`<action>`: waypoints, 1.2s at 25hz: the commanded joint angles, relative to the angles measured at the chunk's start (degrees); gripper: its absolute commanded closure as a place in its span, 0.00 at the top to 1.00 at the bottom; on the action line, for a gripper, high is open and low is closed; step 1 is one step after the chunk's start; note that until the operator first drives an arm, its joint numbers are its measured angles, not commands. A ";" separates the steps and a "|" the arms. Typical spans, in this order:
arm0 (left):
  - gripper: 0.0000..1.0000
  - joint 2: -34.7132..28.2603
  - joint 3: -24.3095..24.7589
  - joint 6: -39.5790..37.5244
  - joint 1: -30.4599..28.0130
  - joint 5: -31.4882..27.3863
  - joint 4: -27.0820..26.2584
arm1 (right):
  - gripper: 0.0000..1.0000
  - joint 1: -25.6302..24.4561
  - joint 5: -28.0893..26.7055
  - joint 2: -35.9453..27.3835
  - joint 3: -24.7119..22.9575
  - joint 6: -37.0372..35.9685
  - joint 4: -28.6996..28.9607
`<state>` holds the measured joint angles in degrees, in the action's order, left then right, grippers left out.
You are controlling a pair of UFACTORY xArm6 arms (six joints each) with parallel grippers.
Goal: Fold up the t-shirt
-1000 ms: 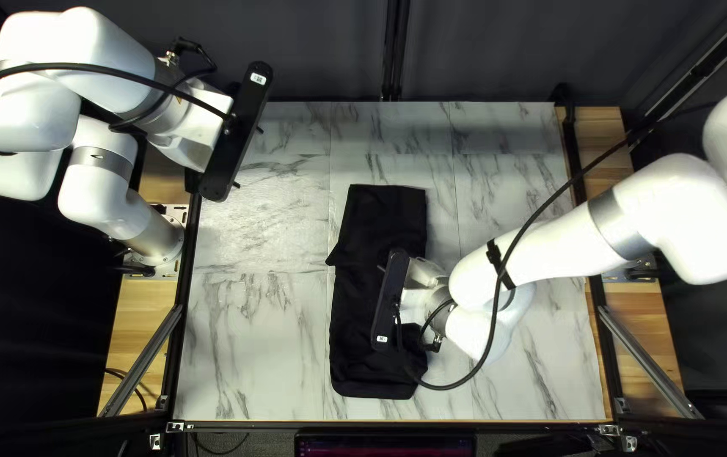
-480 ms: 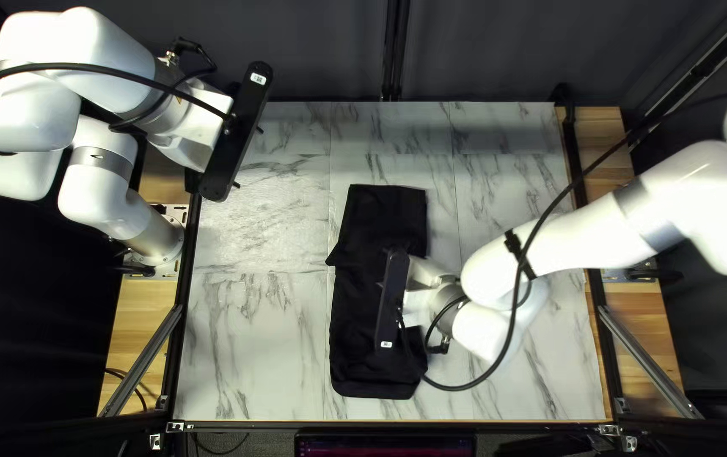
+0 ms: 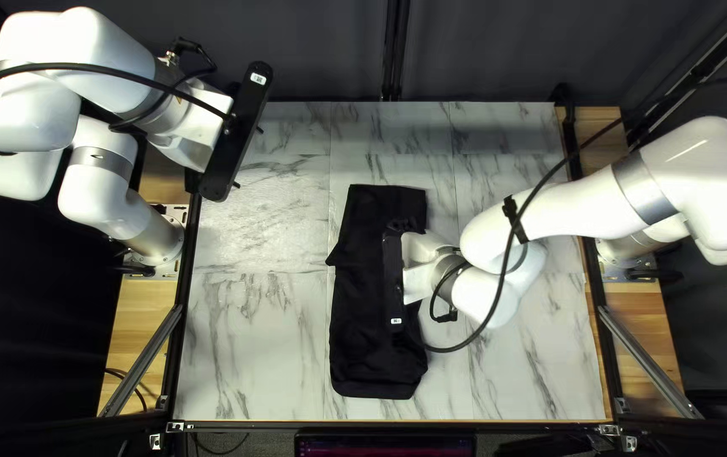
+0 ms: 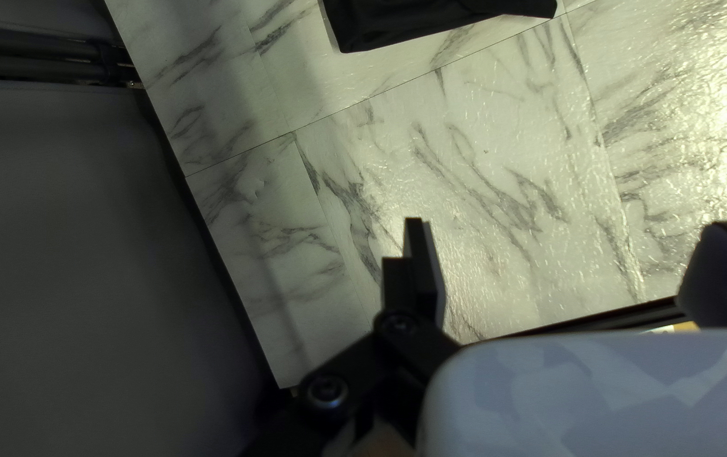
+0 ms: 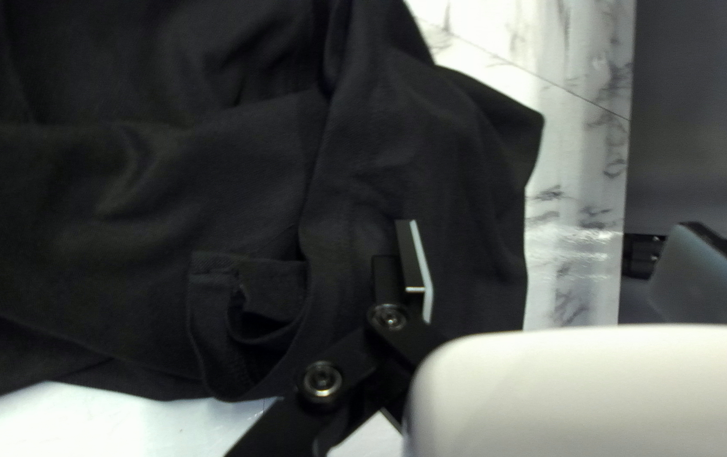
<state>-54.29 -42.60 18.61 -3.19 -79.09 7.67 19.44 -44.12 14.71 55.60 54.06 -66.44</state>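
Item one: black t-shirt [image 3: 372,364], gathered into a long, narrow shape, lying on the marble-patterned table [image 3: 253,338] at its middle. It runs from toward the far edge down to near the near edge, with a small pointed corner jutting on the side toward my left arm. Creases throughout; in my right wrist view, a curled, open-ended bit of hemmed cloth shows beside the gripper.

Item two: my right gripper [image 3: 392,279], above the t-shirt, its arm reaching in from the right of the top left view. Fingers [image 5: 413,258] spread wide apart, nothing clamped between them. Whether either finger touches the cloth, I cannot tell.

Item three: my left gripper [image 3: 249,157], raised over the table's far left part, well apart from the t-shirt. Fingers [image 4: 423,271] wide apart, with nothing held; my left wrist view shows one end of the t-shirt well ahead of them.

Surroundings: dark curtain [image 3: 313,51] behind the table; wooden strips [image 3: 139,313] along both sides; a screen [image 3: 385,446] by the near edge.
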 commanded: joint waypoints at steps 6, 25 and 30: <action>1.00 0.00 0.00 0.00 0.00 0.00 0.00 | 1.00 0.89 -0.05 0.92 -0.47 1.82 1.17; 1.00 0.00 0.00 0.00 0.00 0.00 0.00 | 1.00 3.94 -6.39 -1.88 -4.07 3.84 3.90; 1.00 0.00 0.00 0.00 0.00 0.00 0.00 | 1.00 4.38 -7.24 -1.01 -3.25 3.85 3.57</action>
<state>-54.29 -42.60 18.61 -3.19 -79.09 7.67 23.67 -51.12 13.55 52.32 57.72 -62.69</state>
